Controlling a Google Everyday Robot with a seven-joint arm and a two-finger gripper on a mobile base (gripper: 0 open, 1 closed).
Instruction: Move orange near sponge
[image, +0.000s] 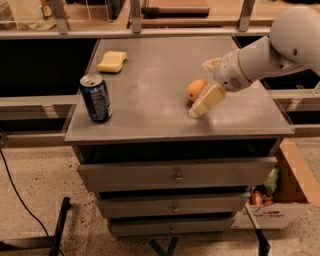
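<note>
My claw (200, 89) sits low over the right half of the grey surface (150, 107), reaching in from the right on the white arm (272, 52); its jaws stand wide apart, one cream finger (207, 100) slanting down towards the near edge with its tip at the surface, the other finger (212, 63) showing further back beside the wrist; nothing is clamped between them. The orange (195, 90) rests on the surface right at the near finger, whose upper part crosses in front of the fruit's right side; I cannot tell whether finger and skin actually touch. The fruit lies roughly in the gap between the two fingers, at its left, open end.

The sponge (112, 61) lies flat at the far left corner of the surface, well apart from the orange and from my claw; a blue can (96, 98) stands upright near the front left edge, nearer to me than the sponge, also well clear of the fruit.

Below the surface I see three closed drawers (175, 175); a cardboard box (295, 180) with packets inside sits on the floor at the right; a black cable (20, 200) runs across the floor at the left.
</note>
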